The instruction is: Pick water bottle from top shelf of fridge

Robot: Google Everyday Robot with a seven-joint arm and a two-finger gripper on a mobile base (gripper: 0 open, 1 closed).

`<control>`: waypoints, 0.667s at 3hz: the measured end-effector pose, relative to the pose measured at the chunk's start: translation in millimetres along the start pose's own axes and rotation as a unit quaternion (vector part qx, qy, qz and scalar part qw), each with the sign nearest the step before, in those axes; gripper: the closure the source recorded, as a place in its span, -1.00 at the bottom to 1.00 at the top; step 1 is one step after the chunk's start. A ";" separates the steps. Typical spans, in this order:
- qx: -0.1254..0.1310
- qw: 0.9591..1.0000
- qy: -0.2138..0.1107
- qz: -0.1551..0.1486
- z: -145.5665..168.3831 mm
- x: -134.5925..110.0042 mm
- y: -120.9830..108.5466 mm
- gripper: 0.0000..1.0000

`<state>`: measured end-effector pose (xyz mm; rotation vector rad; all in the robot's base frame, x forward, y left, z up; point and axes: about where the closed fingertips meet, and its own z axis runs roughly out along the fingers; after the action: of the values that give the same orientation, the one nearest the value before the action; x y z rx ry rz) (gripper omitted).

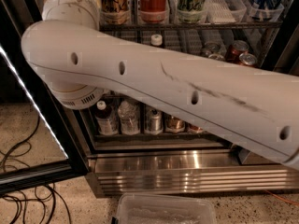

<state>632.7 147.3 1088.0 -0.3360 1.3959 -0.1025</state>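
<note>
Reaching for: the water bottle, not plainly seen; maybe the bit of red peeking over the round joint (70, 8) at the top left, mostly hidden.
Top shelf (187, 26): high wire rack, holding tall cans (153, 1) and white dividers (219, 6).
Fridge (187, 167): shiny steel base low down, shelves of drinks above.
Arm (163, 87): big and white, crossing in front of the shelves from lower right up to the left.
Gripper: out of the picture, somewhere past the top edge beyond the round joint; open or closed, cannot tell.
Which way: bottle likely up and left, close to where the arm ends; probably standing upright like the other drinks, so best grabbed from the front.
Watch out: tall cans close by could get bumped.
</note>
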 end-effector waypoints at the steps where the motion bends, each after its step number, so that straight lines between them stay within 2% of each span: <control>1: 0.002 1.000 -0.005 0.005 14.8 4.6 -1.7 -0.30; 2: 0.002 1.000 -0.011 0.011 27.9 7.7 -1.7 -0.30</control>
<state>661.6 148.5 1085.0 -0.3172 1.3779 -0.0841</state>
